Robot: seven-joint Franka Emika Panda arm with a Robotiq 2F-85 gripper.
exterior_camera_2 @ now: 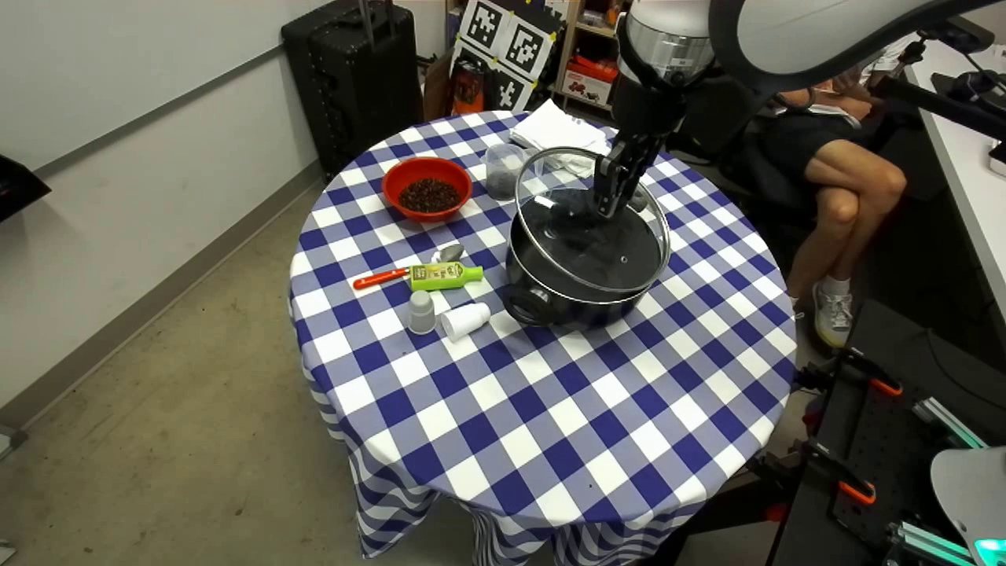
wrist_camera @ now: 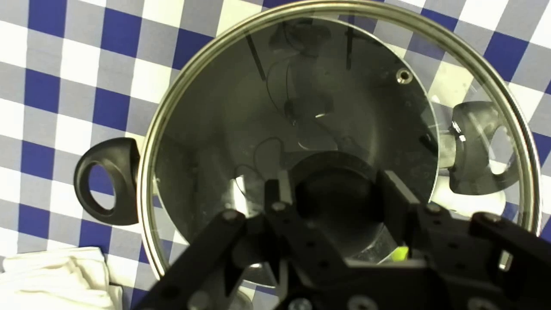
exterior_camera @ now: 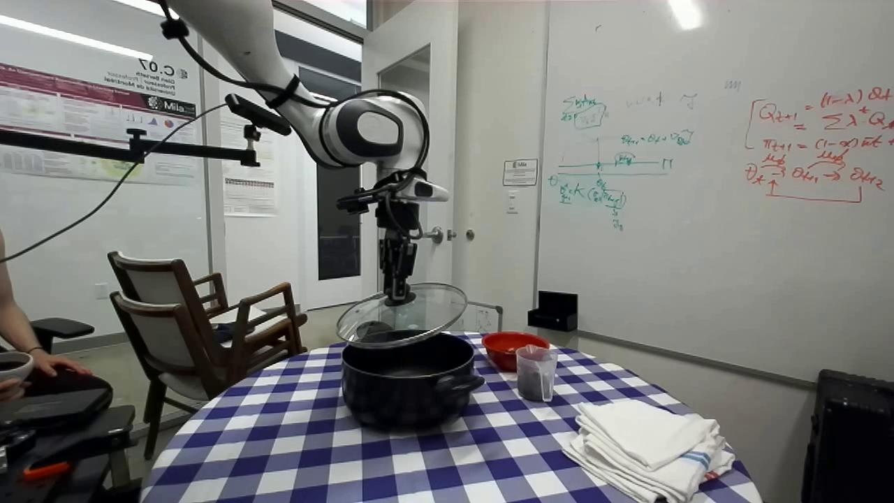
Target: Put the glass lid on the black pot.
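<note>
Luggage [exterior_camera_2: 354, 98] in black stands at the upper left of the frame in an exterior view. Next comes the table [exterior_camera_2: 511, 397] under a blue-and-white checked cloth [exterior_camera_2: 393, 479], with a red bowl [exterior_camera_2: 428, 167] of dark grains [exterior_camera_2: 428, 196], a green bottle [exterior_camera_2: 444, 277] lying lower down, and a clear cup [exterior_camera_2: 503, 163] near the bowl. Folded white towels [exterior_camera_2: 554, 128] lie at the top centre. Right of the cup sits the black pot [exterior_camera_2: 601, 313], and over its mouth the glass lid [exterior_camera_2: 581, 248] hangs at a tilt in both exterior views; whether its rim touches the pot cannot be told. The jaws, pointing down, are parted the width of the lid's dark knob [wrist_camera: 338, 198] and hold it between them. At the left of the wrist view one pot handle [wrist_camera: 118, 193] juts past the lid, while the opposite one shows through the glass. At the upper right in an exterior view sits a person [exterior_camera_2: 853, 177].
</note>
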